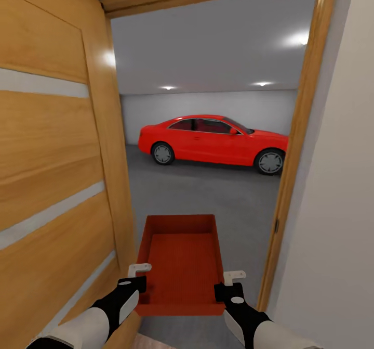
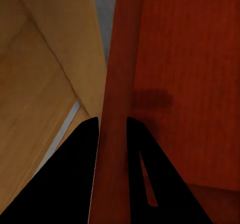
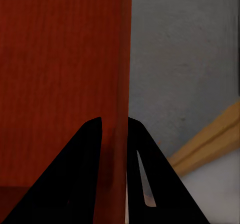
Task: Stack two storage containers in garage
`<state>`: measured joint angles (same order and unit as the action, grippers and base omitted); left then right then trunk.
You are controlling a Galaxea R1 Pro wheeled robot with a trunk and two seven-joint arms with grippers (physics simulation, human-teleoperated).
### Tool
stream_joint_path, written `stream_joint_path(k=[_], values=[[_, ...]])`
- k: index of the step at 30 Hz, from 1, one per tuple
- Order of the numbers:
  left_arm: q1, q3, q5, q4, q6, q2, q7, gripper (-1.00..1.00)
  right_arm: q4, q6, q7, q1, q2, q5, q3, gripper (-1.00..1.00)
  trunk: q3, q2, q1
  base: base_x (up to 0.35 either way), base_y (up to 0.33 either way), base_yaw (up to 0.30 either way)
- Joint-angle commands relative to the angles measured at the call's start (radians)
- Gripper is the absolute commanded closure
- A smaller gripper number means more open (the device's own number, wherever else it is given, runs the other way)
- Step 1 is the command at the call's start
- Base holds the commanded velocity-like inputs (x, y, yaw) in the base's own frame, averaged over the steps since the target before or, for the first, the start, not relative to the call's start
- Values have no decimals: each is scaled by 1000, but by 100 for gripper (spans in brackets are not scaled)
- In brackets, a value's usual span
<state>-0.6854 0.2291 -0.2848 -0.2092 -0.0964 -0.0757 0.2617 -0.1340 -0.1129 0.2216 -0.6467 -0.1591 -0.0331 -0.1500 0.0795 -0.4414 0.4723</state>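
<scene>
The container [image 1: 179, 263], an orange-red open bin, sits low and centre in the head view, carried between both arms at the threshold of a doorway. The left end effector [image 1: 136, 281] pinches its left wall and the right end effector [image 1: 228, 285] pinches its right wall, each near the bin's near corners. The open wooden door [image 1: 52, 182] fills the left of the frame, just beside the bin's left wall, and the door frame [image 1: 291, 182] runs down the right. Beyond lie the grey garage floor [image 1: 208, 198] and a red car [image 1: 215, 141], well apart from the bin.

In the left wrist view, the left end effector [image 2: 112, 126] is closed narrowly on the thin container [image 2: 185, 73] wall, with the door [image 2: 40, 83] very near.

In the right wrist view, the right end effector [image 3: 114, 126] clamps the container [image 3: 60, 58] wall likewise, above the floor [image 3: 185, 58].

The likely trouble is the door: a slight drift left could knock the bin or left arm against it and twist the thin wall out of a pinch. An uneven hold could also tip the bin.
</scene>
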Motion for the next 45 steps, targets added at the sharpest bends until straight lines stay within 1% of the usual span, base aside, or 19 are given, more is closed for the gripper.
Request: stream_joint_path(k=[1,13,25,38,45], values=[[0,-30,21,-5,20,13,14,100,2,-1,2,0,0,-10,18,100,0,-1,1,243,233,-244],[0,-30,21,-6,20,13,14,100,2,-1,2,-1,0,-10,18,100,0,-1,1,243,213,-244],[0,-30,22,-6,20,13,14,100,2,-1,2,0,0,-10,18,100,0,-1,1,210,141,-236],[0,-30,23,-6,21,13,14,100,2,-1,2,0,0,-10,18,100,0,-1,1,22,5,-14],[0,-30,23,-6,21,13,14,100,2,1,2,-1,-1,-10,18,100,0,-1,1,0,0,-91]])
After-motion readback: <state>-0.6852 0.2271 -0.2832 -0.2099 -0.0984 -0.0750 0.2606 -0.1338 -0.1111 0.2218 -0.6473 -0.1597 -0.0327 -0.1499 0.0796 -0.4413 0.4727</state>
